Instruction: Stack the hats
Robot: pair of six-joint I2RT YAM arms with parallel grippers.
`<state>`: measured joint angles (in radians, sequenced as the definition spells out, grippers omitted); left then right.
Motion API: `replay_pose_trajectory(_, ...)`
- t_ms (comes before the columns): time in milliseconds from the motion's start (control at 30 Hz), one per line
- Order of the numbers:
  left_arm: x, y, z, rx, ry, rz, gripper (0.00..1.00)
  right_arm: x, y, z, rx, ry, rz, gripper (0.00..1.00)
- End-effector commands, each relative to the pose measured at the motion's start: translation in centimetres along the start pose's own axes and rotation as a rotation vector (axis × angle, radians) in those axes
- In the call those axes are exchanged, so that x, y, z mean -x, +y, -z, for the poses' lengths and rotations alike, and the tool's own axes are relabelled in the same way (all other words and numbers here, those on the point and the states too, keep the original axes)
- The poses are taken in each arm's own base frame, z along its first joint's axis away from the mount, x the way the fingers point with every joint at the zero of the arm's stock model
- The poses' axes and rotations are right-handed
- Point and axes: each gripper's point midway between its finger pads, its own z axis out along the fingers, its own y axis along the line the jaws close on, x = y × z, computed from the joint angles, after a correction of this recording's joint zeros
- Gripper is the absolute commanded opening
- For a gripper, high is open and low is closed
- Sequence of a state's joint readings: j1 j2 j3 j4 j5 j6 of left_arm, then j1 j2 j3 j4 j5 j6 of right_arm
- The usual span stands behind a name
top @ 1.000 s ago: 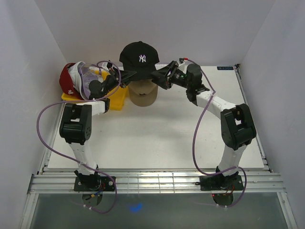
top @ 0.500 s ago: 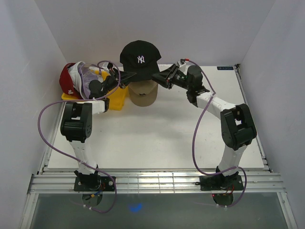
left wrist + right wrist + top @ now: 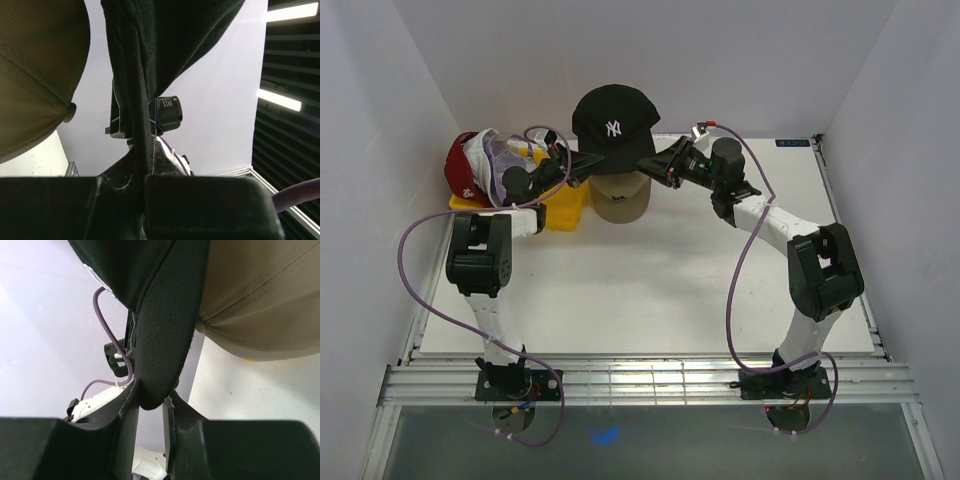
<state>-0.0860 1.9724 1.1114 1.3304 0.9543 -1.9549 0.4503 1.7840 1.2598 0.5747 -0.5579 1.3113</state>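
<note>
**A:** From above first. Where is the black cap [image 3: 613,122]?

**B:** It is held up off the table [image 3: 650,290], directly over the beige cap [image 3: 620,198], with its white NY facing the camera. The beige cap sits on the table underneath. From this angle I cannot tell whether the two touch.

**A:** And the grippers?

**B:** The left gripper [image 3: 578,165] meets the black cap's edge just left of the beige cap. The right gripper [image 3: 655,163] meets the brim just right of it. Well to the left of the beige cap, the red cap [image 3: 463,165], white cap [image 3: 480,160] and lavender cap [image 3: 505,160] are bunched together at the yellow tray [image 3: 565,208].

**A:** Now the left wrist.

**B:** The left gripper [image 3: 141,170] has its jaws pressed together on a fold of the black cap [image 3: 165,40], which rises straight up from the fingers. The beige cap [image 3: 35,75] fills the left side of the frame, close beside that fold.

**A:** And the right wrist?

**B:** The right gripper [image 3: 150,402] has its jaws closed on the curved brim of the black cap [image 3: 170,315], with both fingers against its edge. The beige cap [image 3: 260,295] is just to the right, its crown close beside the brim. A purple cable [image 3: 107,335] loops on the far side of the brim from the beige cap.
</note>
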Motion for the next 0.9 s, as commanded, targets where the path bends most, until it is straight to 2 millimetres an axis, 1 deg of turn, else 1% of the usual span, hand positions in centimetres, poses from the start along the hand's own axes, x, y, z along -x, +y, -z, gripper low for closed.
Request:
replay_pose_trajectory(0,-2.3,-2.2,0.1,-0.059,0.111,-0.16,0.0,-2.4,2.0,0.5,0.049,0.061,0.135,0.2)
replay_pose_trajectory(100,-2.4,-1.9,0.3,-0.045,0.113,-0.151,0.0,-2.9,1.7,0.6,0.046,0.067,0.137,0.2)
replay_pose_trajectory(200,-2.3,-1.5,0.6,-0.028,0.11,-0.145,0.0,-3.7,0.9,0.8,0.038,0.073,0.129,0.2)
replay_pose_trajectory(233,-2.3,-1.4,0.7,-0.021,0.11,-0.141,0.0,-4.0,0.2,0.9,0.027,0.078,0.121,0.2)
replay_pose_trajectory(400,-2.3,-0.5,1.2,0.005,0.105,-0.117,0.0,-4.9,-1.0,1.1,0.013,0.089,0.111,0.19)
replay_pose_trajectory(600,-2.0,0.5,2.3,0.036,0.072,-0.091,0.0,-5.4,-2.6,1.0,-0.018,0.098,0.094,0.18)
replay_pose_trajectory(633,-2.1,1.0,2.5,0.048,0.069,-0.078,0.0,-5.4,-2.9,1.0,-0.023,0.098,0.091,0.18)
replay_pose_trajectory(867,-1.8,2.7,3.2,0.099,0.046,-0.038,0.0,-6.0,-4.5,1.3,-0.049,0.098,0.071,0.16)
